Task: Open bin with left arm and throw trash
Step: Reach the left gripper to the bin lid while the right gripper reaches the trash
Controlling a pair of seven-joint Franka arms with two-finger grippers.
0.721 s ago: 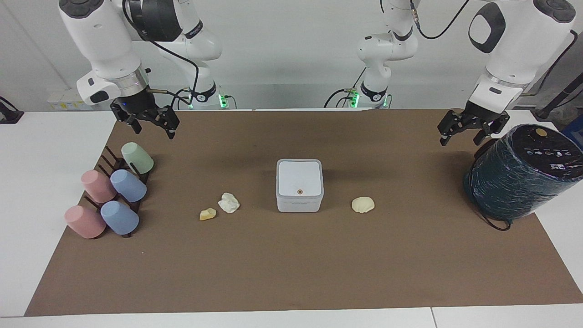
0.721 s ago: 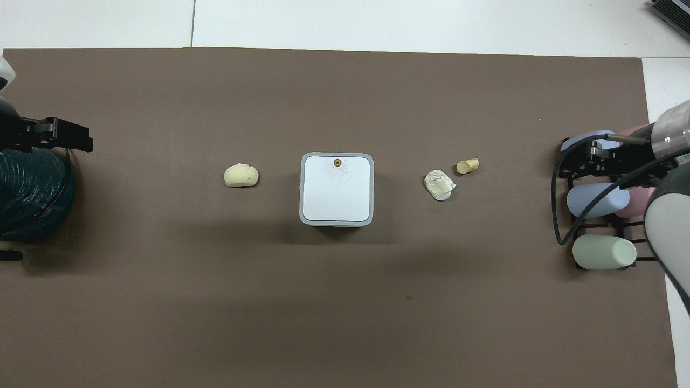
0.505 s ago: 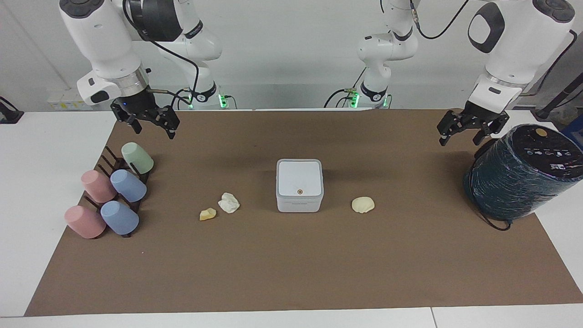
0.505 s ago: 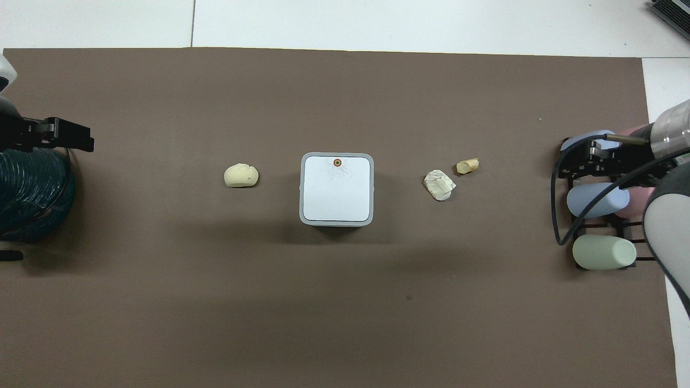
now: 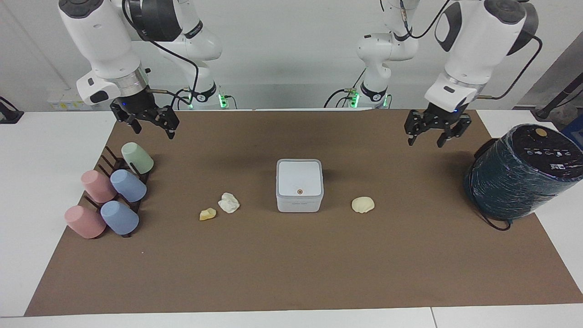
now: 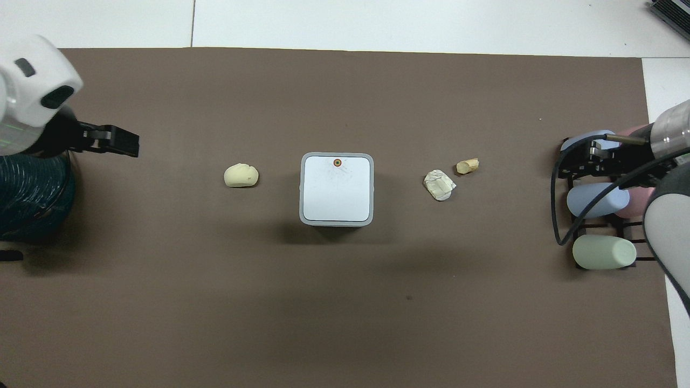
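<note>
The bin [image 5: 299, 184] [image 6: 337, 188], a small white square box with its lid down, stands mid-table. The trash lies on the mat around it. A cream shell-like piece [image 5: 363, 204] [image 6: 241, 175] is beside the bin toward the left arm's end. A white wad [image 5: 228, 202] [image 6: 439, 185] and a yellowish chunk [image 5: 207, 214] [image 6: 467, 166] lie toward the right arm's end. My left gripper [image 5: 425, 141] [image 6: 124, 145] hangs open and empty over bare mat between the bin and a dark cylinder. My right gripper [image 5: 154, 132] [image 6: 577, 161] waits open over the cup rack.
A large dark teal cylinder [image 5: 519, 171] [image 6: 29, 194] stands at the left arm's end of the mat. Several pastel cups on a dark rack [image 5: 114, 191] [image 6: 598, 199] sit at the right arm's end.
The left arm has swung away from the teal cylinder toward the middle of the table. The right arm, bin and trash have not moved.
</note>
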